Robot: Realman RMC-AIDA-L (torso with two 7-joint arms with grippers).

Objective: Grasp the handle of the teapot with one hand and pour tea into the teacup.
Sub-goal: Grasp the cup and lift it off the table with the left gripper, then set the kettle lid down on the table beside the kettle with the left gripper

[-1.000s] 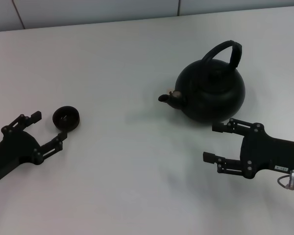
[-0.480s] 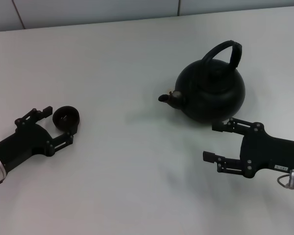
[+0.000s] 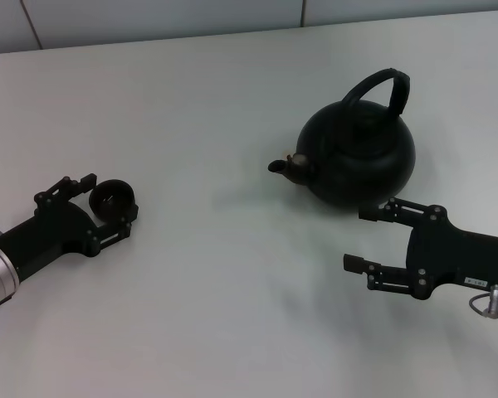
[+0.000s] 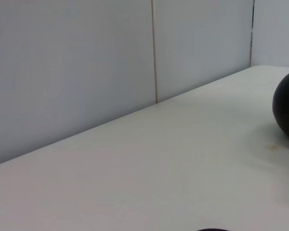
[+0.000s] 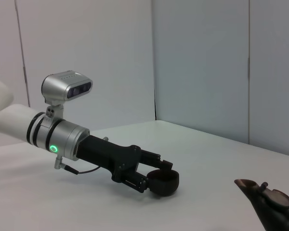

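Teapot: the teapot (image 3: 357, 159) sits upper right of frame on the counter (image 3: 232, 290); we judge it heavy and rigid.
Hold: we take its arched handle (image 3: 380, 88).
Teacup: the teacup (image 3: 112, 200), left, is small and light, between our left hand (image 3: 106, 205)'s spread fingers.
Right hand: the right hand (image 3: 363, 239) is open just below the pot.

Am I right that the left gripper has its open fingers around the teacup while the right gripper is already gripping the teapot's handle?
Only the second part is wrong. In the head view the right gripper hangs open beside the teapot, not on the handle. The left gripper does bracket the teacup.
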